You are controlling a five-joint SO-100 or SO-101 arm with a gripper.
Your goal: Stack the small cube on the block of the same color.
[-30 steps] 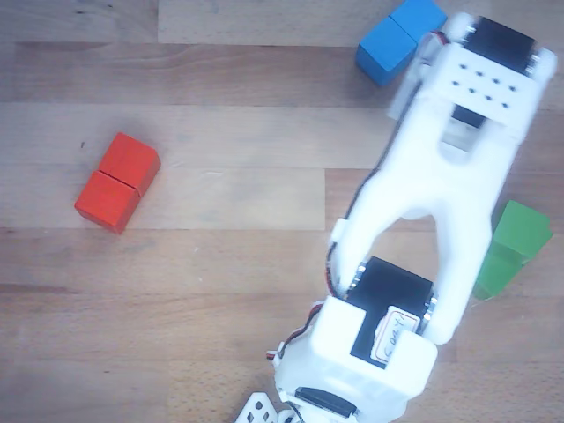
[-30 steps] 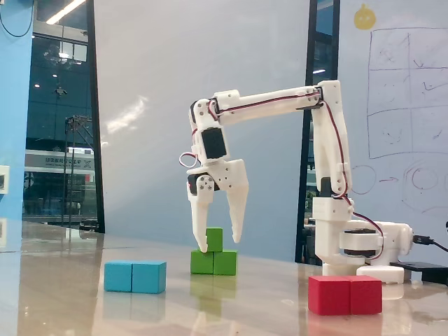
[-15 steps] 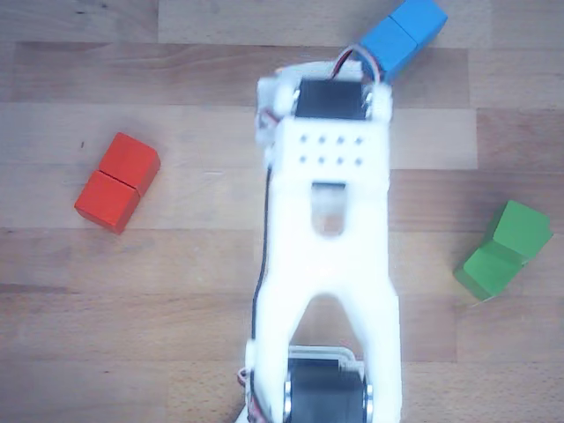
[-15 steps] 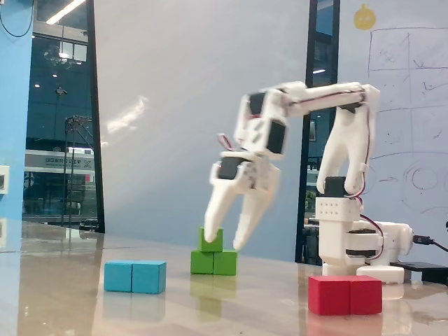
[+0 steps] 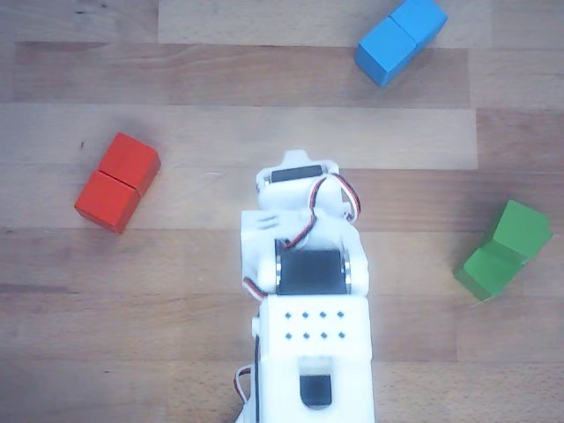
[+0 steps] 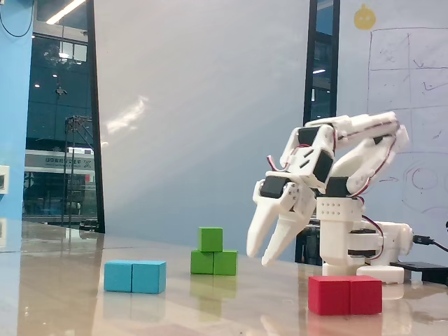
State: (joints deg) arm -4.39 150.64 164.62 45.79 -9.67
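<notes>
The small cube [image 6: 210,239] sits on top of the green block [image 6: 214,262]; the gripper [image 6: 258,258] hangs open a little and empty, well apart from them, above bare table [image 6: 245,301]; blue block [image 6: 135,276] and red block [image 6: 345,295] lie far off.

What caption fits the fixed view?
Small green cube stacked on the green block; fingers empty above the table, blue block and red block nearby.

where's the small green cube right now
The small cube sits on top of the green block, over its left half in the fixed view, between the blue block and the empty gripper.
</notes>
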